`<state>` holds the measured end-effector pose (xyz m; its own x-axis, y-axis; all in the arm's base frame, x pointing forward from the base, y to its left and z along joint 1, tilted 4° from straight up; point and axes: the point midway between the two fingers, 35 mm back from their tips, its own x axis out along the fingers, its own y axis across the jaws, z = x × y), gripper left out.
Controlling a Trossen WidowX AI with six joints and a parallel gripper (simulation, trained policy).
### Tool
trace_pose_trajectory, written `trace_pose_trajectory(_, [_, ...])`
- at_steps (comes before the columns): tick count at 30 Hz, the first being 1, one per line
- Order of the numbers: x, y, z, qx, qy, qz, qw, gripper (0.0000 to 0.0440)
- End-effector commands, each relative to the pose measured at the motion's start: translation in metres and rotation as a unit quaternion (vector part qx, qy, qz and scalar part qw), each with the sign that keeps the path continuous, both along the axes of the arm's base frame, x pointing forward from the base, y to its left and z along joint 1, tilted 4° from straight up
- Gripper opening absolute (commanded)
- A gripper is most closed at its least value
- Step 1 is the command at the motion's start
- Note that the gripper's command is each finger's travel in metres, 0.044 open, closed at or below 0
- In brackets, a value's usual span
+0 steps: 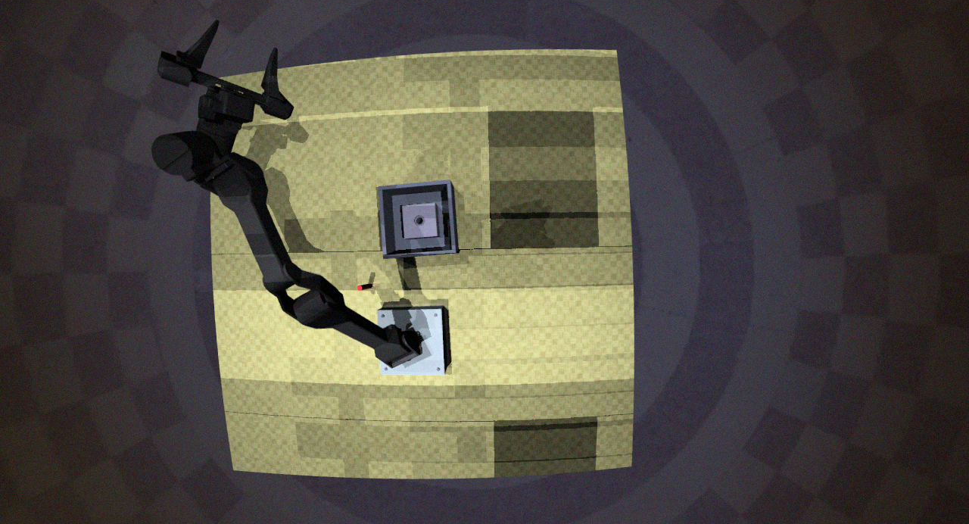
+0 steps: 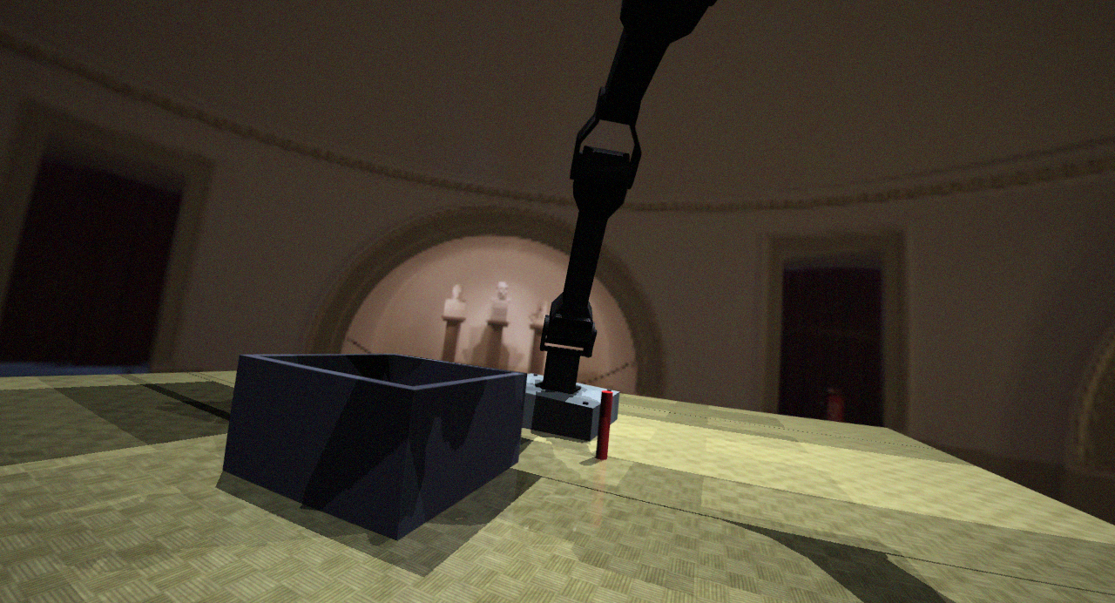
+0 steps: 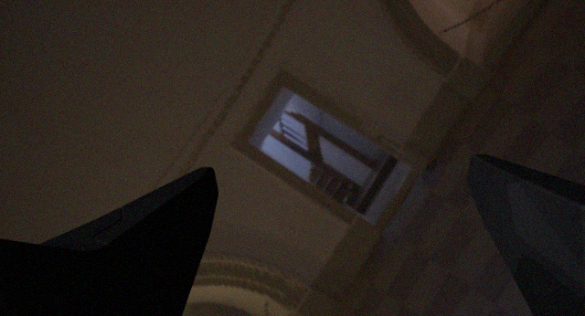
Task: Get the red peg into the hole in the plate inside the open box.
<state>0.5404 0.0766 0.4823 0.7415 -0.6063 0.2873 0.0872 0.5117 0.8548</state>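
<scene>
The red peg (image 1: 364, 287) (image 2: 604, 425) stands upright on the table between the box and the arm's base. The open dark blue box (image 1: 454, 216) (image 2: 327, 436) stands beyond it; the top view shows a pale square plate (image 1: 409, 230) at its bottom, with a dark hole in the middle and no peg in it. My gripper (image 1: 245, 35) (image 3: 342, 174) is wide open and empty, far from both peg and box, high up beyond the table's upper left edge in the top view. It is outside the exterior view. The wrist view shows neither peg nor box.
The arm rises from a light metal base block (image 1: 433, 358) (image 2: 557, 412) close to the peg. The arm's links stretch over the left part of the table (image 1: 542, 338) (image 2: 701, 537). Wall, doorway and floor of the room fill the wrist view.
</scene>
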Motion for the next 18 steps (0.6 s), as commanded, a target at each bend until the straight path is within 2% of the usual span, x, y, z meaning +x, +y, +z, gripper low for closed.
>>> trace_pose_trajectory(1, [0.001,0.001,-0.001,-0.009,0.014,0.004,1.0,0.0422])
trace_pose_trajectory(2, [0.002,0.002,-0.003,-0.017,0.029,0.008,0.999,0.044])
trace_pose_trajectory(9, [-0.002,0.009,-0.021,-0.071,0.134,0.038,0.988,0.044])
trace_pose_trajectory(18, [-0.025,0.027,-0.055,-0.122,0.263,0.101,0.952,0.044])
